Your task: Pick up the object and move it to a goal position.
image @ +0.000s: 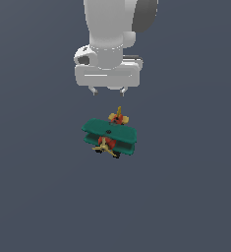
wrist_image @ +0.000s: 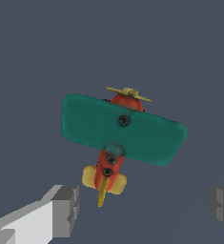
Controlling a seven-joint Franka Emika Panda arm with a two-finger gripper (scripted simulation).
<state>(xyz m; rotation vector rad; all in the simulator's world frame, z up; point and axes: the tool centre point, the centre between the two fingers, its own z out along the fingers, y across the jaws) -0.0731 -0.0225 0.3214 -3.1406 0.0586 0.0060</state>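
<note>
Gripper above the biplane, jaws wide and holding nothing.
Exterior view: the gripper (image: 107,90) hangs over the biplane (image: 110,136), which sits upright on the grey floor (image: 38,197), apart from the fingertips. Wrist view: the biplane (wrist_image: 120,131) shows a teal wing, red body, yellow propeller and tail; the fingers (wrist_image: 66,209) stand far apart beside the tail.

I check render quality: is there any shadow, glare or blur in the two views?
Exterior view: flat even light, no cast shadow under the biplane, all sharp. Wrist view: biplane sharp, no glare; the open gripper has fingers cut off at the picture's edge.
</note>
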